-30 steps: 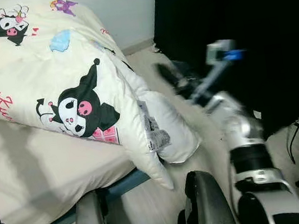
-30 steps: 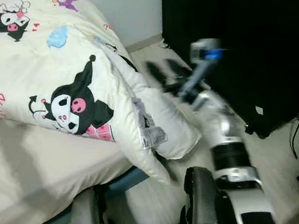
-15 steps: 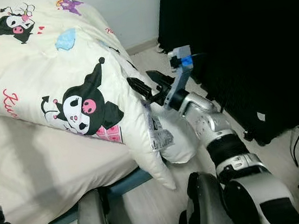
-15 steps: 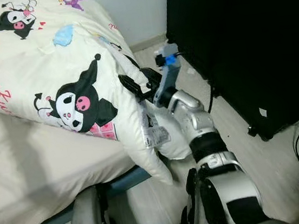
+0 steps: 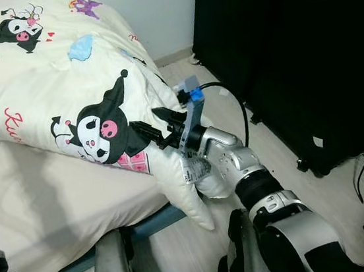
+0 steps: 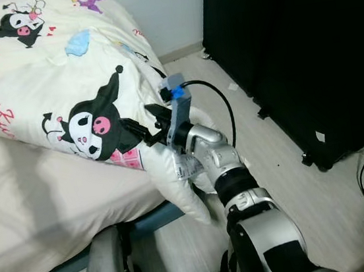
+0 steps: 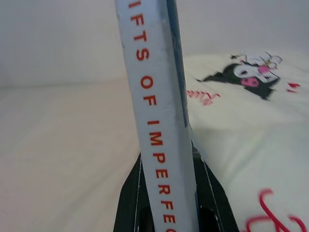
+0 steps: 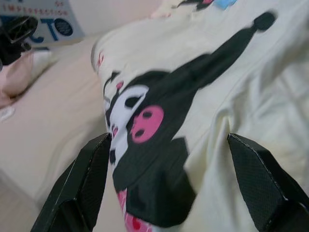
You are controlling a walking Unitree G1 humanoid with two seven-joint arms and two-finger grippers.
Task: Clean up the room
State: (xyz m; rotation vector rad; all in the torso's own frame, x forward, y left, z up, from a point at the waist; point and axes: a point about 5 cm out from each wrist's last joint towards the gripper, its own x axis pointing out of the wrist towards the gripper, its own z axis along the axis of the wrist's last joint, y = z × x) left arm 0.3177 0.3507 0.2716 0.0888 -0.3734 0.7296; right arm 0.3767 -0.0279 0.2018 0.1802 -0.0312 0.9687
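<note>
- Bed [image 5: 58, 211] with a cream sheet took up the 9 o'clock half of the head views; its dark frame edge ran along the low side toward 7 o'clock.
- Cream comforter [image 5: 60, 64] printed with black-and-pink cartoon characters lay bunched on the bed, from 11 o'clock down to centre, one corner hanging off the mattress edge toward 6 o'clock.
- Black curtain or cabinet front [image 5: 291, 49] covered the 1 to 3 o'clock area; too dark to tell which.
- Pale wood floor [image 5: 269, 145] ran between bed and the dark mass, some cables at 3 o'clock.
- Right arm reached from 5 o'clock to centre; right gripper [image 5: 152, 127] sat at the comforter's hanging corner, fingers spread wide, one on either side of the big cartoon print [image 8: 145, 145], pads not pressed onto the fabric.
- White care label [image 5: 196, 171] hung from the comforter just under the right wrist, at about 6 o'clock of the gripper.
- Book [image 7: 157, 121] with a white spine and red lettering stood upright, clamped between the left gripper's [image 7: 169, 212] closed black fingers [image 7: 128, 203], above the bed sheet with the comforter at 3 o'clock.
- Left arm showed as a silver edge at 9 o'clock of the left eye view.
</note>
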